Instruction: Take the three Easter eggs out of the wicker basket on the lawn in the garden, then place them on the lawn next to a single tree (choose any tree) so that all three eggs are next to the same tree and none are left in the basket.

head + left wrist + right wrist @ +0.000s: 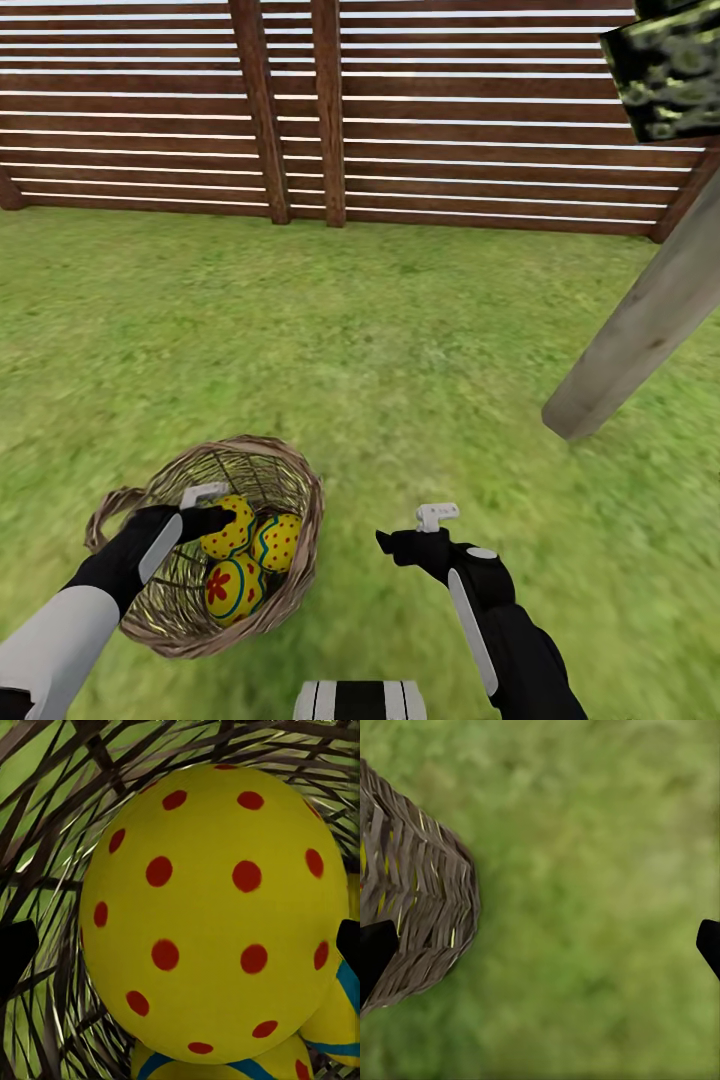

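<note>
Around the left tool (222, 520): deep round brown wicker basket (300, 560), stiff but open-woven, on mottled green lawn (400, 330). Inside: three glossy yellow eggs, probably light and slippery. Red-dotted egg (214, 907) between wide-spread fingertips (15, 952), ungripped; best pinched across the middle. Lower eggs half hidden. Right tool (405, 535) agape, empty, beside the basket.

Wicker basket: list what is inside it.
Inside the wicker basket lie three yellow eggs: red-dotted, blue-zigzag and red-flower. The left pincer reaches in. The basket floor beneath them is covered.
</note>
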Controlling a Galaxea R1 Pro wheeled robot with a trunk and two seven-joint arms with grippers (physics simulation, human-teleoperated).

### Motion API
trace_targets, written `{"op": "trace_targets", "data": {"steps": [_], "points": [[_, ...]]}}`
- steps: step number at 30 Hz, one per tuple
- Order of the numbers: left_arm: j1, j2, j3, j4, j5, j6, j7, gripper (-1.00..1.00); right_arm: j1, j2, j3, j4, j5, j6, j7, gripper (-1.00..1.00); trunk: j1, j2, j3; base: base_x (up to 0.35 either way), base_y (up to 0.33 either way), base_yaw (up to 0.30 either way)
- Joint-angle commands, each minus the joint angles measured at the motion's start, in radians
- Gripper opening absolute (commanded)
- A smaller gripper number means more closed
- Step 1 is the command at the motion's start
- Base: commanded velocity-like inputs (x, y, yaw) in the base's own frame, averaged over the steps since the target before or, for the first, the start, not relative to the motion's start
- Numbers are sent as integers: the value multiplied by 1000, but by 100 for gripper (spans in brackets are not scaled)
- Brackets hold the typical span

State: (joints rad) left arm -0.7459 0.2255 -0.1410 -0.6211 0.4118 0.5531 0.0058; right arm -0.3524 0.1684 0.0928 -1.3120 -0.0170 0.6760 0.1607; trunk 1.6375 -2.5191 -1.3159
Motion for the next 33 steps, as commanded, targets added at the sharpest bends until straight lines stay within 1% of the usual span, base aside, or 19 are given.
{"op": "trace_targets", "data": {"steps": [1, 10, 13, 23, 28, 33], "points": [[0, 1, -4, -1, 2, 3, -1, 100, 0, 0, -1, -1, -1, 5, 2, 100, 0, 0, -1, 0, 0, 0], [0, -2, -5, -7, 2, 4, -3, 100, 0, 0, -1, -1, -1, 5, 2, 100, 0, 0, -1, 0, 0, 0], [0, -3, -5, -8, 2, 3, -3, 100, 0, 0, 0, -1, -1, 5, 2, 100, 1, -1, -12, 0, 0, 0], [-1, -4, -5, -9, 4, 7, -4, 100, 0, 0, 0, -1, -1, 5, 3, 100, 1, -1, -12, 0, 0, 0], [-1, -16, -6, -8, 3, 7, -13, 100, 0, 0, -1, -1, -1, 5, 3, 100, 1, -1, -12, 0, 0, 0], [-1, -19, -6, -8, 2, 7, -17, 100, 0, 0, 0, -1, -1, 4, 3, 100, 1, -1, -12, 0, 0, 0]]}}
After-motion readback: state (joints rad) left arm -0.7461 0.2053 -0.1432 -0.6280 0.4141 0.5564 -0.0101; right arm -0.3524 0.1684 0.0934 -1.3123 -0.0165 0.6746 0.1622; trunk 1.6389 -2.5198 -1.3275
